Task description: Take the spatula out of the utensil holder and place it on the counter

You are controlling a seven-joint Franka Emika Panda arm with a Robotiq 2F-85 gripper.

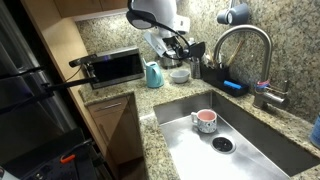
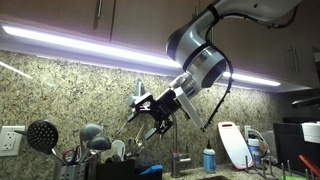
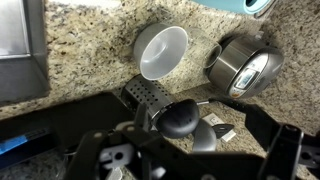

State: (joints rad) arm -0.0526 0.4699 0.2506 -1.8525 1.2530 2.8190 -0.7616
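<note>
In the wrist view the dark perforated utensil holder (image 3: 146, 95) stands on the speckled granite counter (image 3: 90, 45). A black round-headed utensil (image 3: 180, 118) and a grey ladle (image 3: 205, 135) stick out of it. My gripper (image 3: 195, 152) is open and empty above these heads, with a finger on each side. In an exterior view the gripper (image 2: 148, 118) hangs well above the utensils, and the holder (image 2: 70, 172) sits at the bottom edge. A pale utensil head (image 2: 118, 150) may be the spatula; I cannot tell for sure.
A white bowl (image 3: 162, 50) and a shiny steel pot (image 3: 245, 65) stand beside the holder. In an exterior view I see a teal jug (image 1: 153, 74), a toaster oven (image 1: 115, 68), a black sink caddy (image 1: 213, 72), the faucet (image 1: 245, 40) and a pink cup (image 1: 205, 120) in the steel sink (image 1: 260, 140).
</note>
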